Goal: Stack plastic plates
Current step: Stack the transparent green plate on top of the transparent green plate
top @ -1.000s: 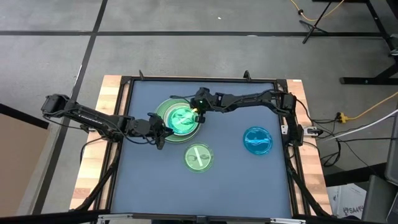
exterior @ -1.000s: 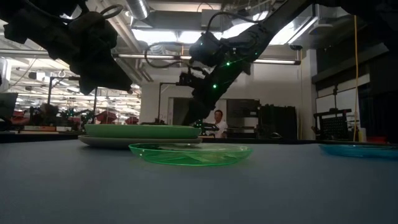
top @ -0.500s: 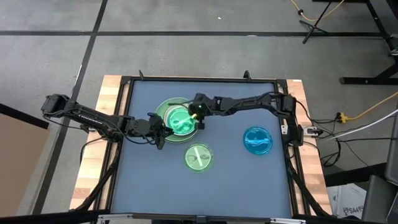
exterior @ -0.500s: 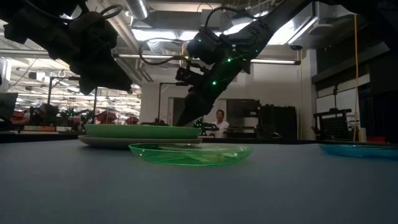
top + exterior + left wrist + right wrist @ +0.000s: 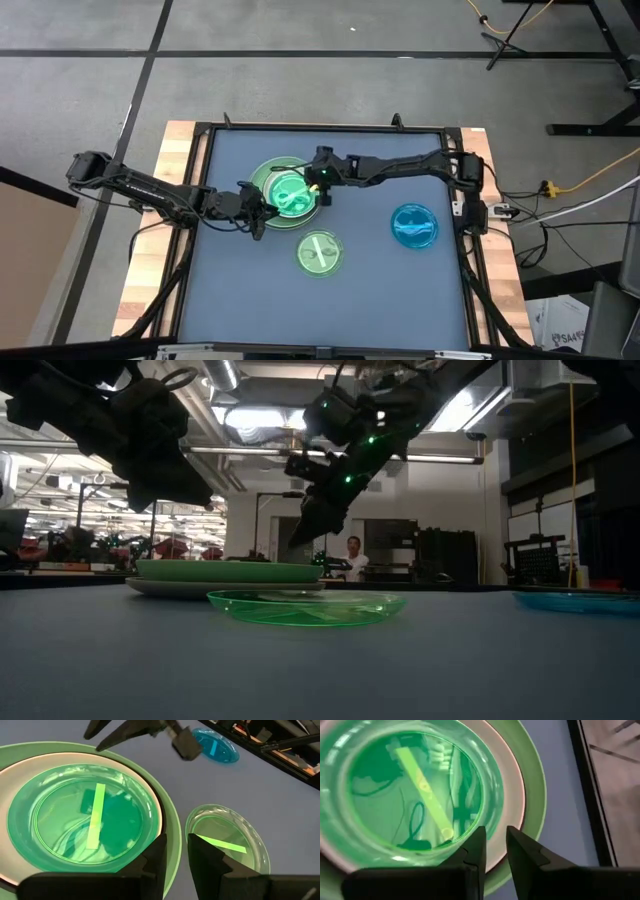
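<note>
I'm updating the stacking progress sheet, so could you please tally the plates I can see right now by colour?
Translucent green: 2, one on the stack, one loose on the table
Translucent blue: 1 visible
White: 1, in the stack
Light green: 1, in the stack
Grey: 1, at the stack's bottom
Total: 6 visible

High: overhead, straight down, whole table (image 5: pixel 380 290).
Low: tabletop level, looking across toward 12 o'clock.
Wrists: close, angled down.
Shared: green plate stack (image 5: pixel 288 192), seen in all four views.
</note>
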Robot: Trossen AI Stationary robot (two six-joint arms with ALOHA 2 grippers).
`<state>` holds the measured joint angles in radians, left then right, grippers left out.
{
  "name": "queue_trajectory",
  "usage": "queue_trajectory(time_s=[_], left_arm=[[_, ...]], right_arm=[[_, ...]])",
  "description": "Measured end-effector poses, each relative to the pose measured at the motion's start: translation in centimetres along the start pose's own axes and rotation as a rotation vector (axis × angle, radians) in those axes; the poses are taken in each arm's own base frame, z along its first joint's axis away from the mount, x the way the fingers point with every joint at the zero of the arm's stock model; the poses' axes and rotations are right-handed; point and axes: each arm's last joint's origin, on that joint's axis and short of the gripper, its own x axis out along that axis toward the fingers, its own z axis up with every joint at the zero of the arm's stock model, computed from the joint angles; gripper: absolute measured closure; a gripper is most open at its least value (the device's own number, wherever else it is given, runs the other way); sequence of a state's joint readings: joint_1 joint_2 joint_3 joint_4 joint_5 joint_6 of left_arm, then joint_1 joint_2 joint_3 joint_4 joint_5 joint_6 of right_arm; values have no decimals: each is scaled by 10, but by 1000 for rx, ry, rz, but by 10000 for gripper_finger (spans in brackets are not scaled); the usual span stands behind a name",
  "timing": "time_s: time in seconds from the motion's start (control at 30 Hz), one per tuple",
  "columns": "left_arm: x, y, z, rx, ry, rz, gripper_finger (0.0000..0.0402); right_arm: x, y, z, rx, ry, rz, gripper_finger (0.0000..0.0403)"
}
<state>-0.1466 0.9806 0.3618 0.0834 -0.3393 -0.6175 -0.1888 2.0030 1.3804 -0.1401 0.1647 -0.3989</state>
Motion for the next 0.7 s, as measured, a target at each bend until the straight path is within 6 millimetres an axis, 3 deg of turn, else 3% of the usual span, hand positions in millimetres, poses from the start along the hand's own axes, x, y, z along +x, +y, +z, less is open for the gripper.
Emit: queue_trajectory(time_s=[0.4,0.7], left_arm=[[0,-1,2,-24,-21,-14,330],[-2,-9,6,-237,-53,-94,331]], right_arm=[[-72,-13,4,-126,113,104,336],[-124,-20,-4,-239,144,131,336]])
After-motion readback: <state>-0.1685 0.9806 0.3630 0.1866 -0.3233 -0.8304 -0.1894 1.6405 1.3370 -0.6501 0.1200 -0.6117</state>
